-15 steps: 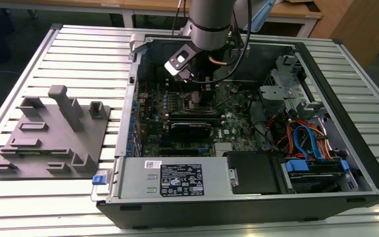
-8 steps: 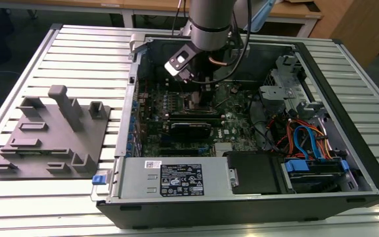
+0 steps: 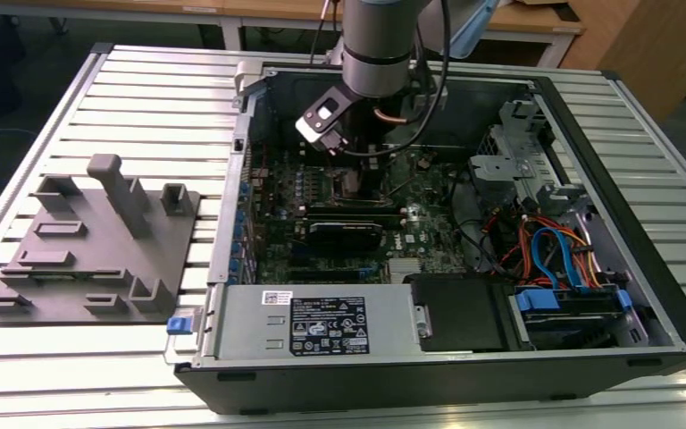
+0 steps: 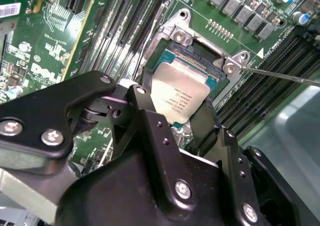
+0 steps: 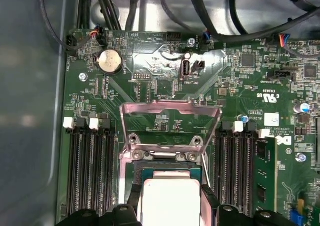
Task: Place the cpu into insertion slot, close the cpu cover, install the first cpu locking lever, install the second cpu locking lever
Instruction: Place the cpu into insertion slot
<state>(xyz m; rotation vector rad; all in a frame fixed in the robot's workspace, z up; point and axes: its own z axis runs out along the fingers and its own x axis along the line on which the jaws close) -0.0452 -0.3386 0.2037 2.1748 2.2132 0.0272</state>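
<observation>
Robotics lab or test workshop, by the look: a slatted alu. work table (image 3: 140,89) carries an opened desktop PC case (image 3: 439,384), w/ a grey jig plate (image 3: 81,259) of moulded holders just beside it. A robot arm (image 3: 379,49) hangs over the case, and wooden desks (image 3: 534,22) stand behind the table.

Green board, silver metal, black tooling

The motherboard (image 5: 150,86) is deep green, flecked with fine pale traces. The cpu (image 4: 179,99) has a silvery-grey top with small dark print, and the cpu cover (image 5: 170,107) is bare silver. The gripper (image 4: 173,106) is matt black with silver screw heads. The memory slots (image 5: 90,171) are black with white tips. The table (image 3: 140,98) is pale grey, ribbed in stripes. At the exterior view's left the fixture block (image 3: 81,250) is flat grey; at its right the cables (image 3: 548,253) are blue and orange.
</observation>
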